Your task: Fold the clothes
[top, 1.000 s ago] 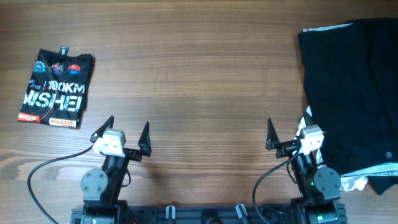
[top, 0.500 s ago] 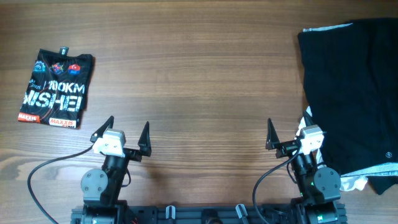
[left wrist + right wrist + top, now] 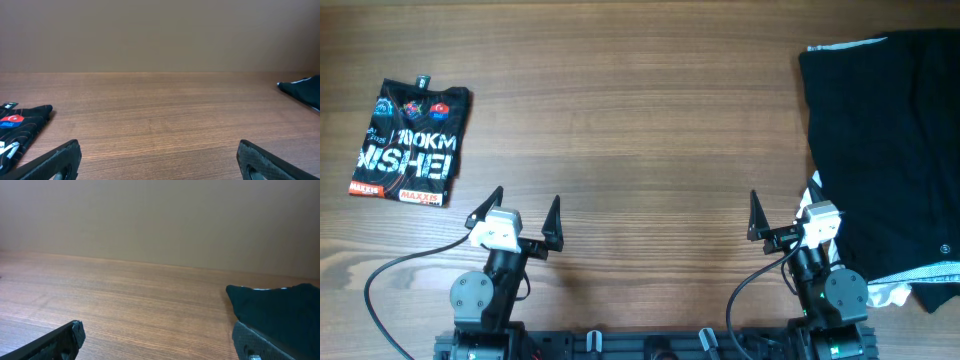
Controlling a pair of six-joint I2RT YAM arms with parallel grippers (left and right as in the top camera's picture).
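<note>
A black jersey with coloured logos and big white lettering lies folded into a small rectangle at the table's far left; its edge shows in the left wrist view. My left gripper is open and empty near the front edge, right of and nearer than the jersey; in its own view only bare wood lies between its fingers. My right gripper is open and empty near the front right, also seen in its own view.
A large plain black garment lies spread over the table's right side, right beside my right gripper, with white trim at its near edge; it also shows in the right wrist view. Bare wood table lies between the two garments.
</note>
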